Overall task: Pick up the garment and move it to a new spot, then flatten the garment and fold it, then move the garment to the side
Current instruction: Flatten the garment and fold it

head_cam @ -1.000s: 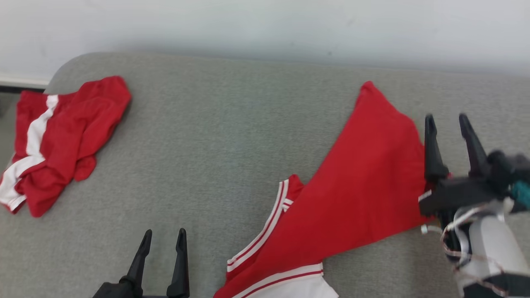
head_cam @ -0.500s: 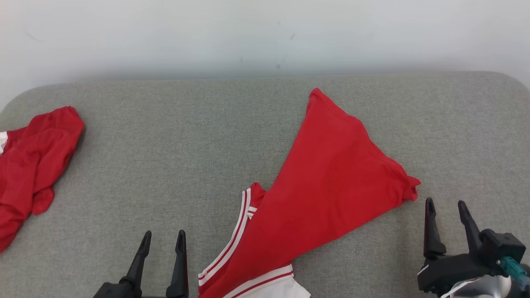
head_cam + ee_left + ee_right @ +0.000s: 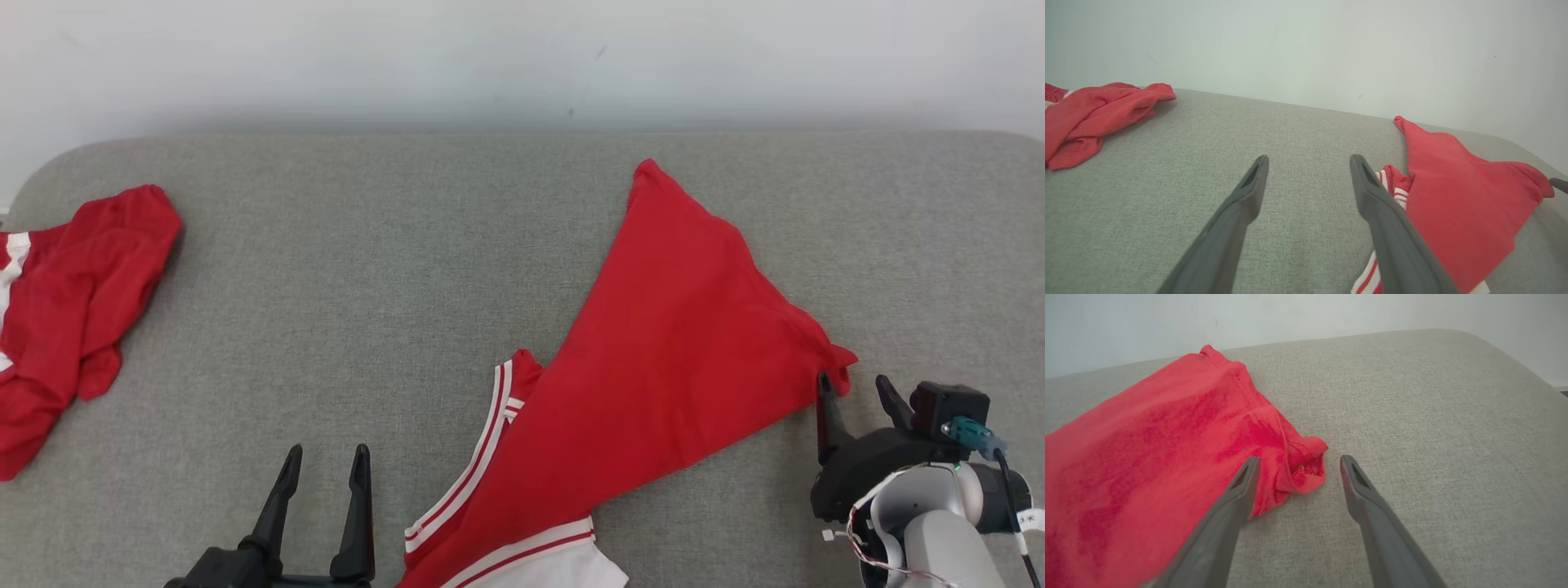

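A red garment (image 3: 669, 367) with white striped trim lies spread diagonally on the grey cushion (image 3: 408, 286), one corner pointing toward the wall. My right gripper (image 3: 853, 388) is open, its fingertips just short of the garment's bunched right corner (image 3: 1306, 461); nothing is between the fingers. My left gripper (image 3: 325, 457) is open over bare cushion at the lower left, to the left of the striped trim (image 3: 1390, 185). In the left wrist view the garment (image 3: 1461, 196) lies to the right of the fingers (image 3: 1253, 183).
A second red garment with white stripes (image 3: 73, 294) lies crumpled at the cushion's left end. A white wall (image 3: 522, 57) runs behind the cushion. The cushion's rounded right end (image 3: 1515, 363) is near my right gripper.
The camera view has shifted. My right gripper, raised beside the garment's right edge a second ago, has come down low and now sits at its bunched corner. Left gripper moved slightly.
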